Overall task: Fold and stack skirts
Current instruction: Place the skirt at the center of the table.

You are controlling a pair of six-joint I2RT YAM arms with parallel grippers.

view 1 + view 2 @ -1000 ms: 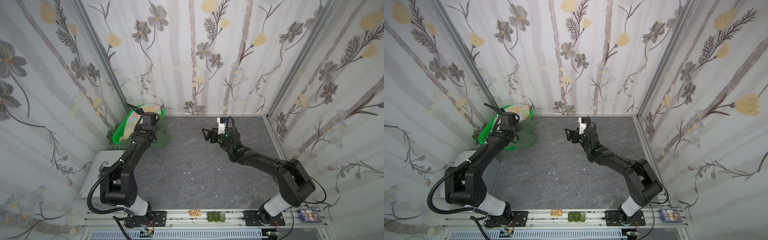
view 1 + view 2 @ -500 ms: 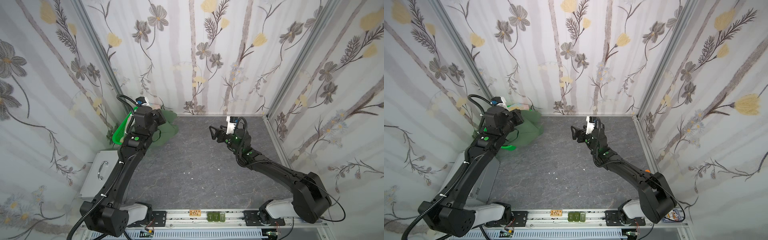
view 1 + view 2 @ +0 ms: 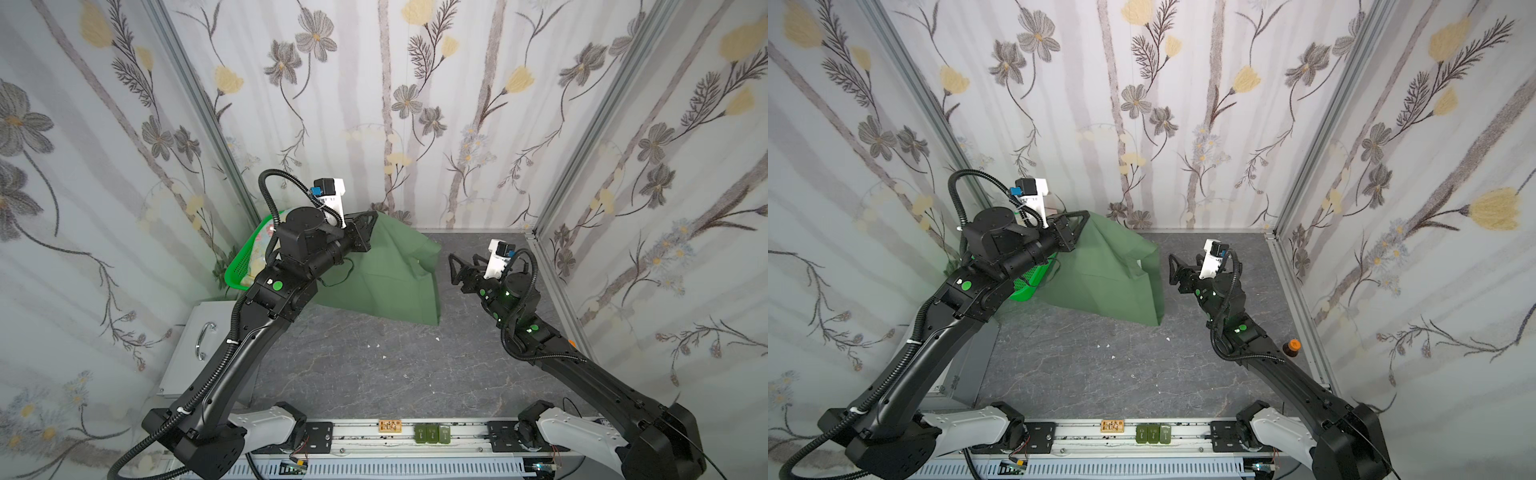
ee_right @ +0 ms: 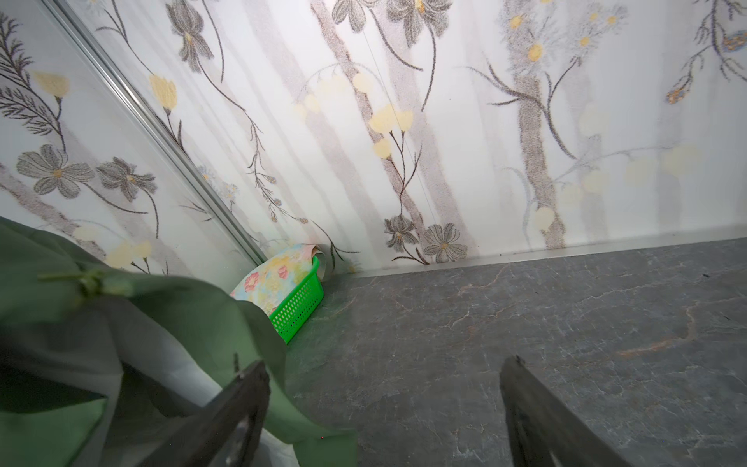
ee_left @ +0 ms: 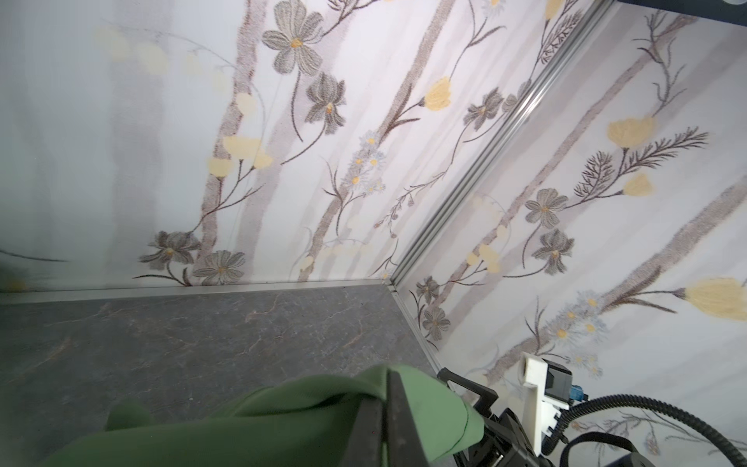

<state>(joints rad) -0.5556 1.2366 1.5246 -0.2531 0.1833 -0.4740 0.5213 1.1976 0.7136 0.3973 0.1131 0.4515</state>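
Floral skirt (image 3: 261,249) half behind L arm (image 3: 286,286)

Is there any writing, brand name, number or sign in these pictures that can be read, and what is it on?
No text here can be read.
Tan tag on the front rail: dark marks, too small to read.
Three green blocks beside it: pale marks, too small to read.

hanging skirt (image 3: 386,274) right of basket (image 3: 237,270), second skirt (image 4: 275,279) inside basket
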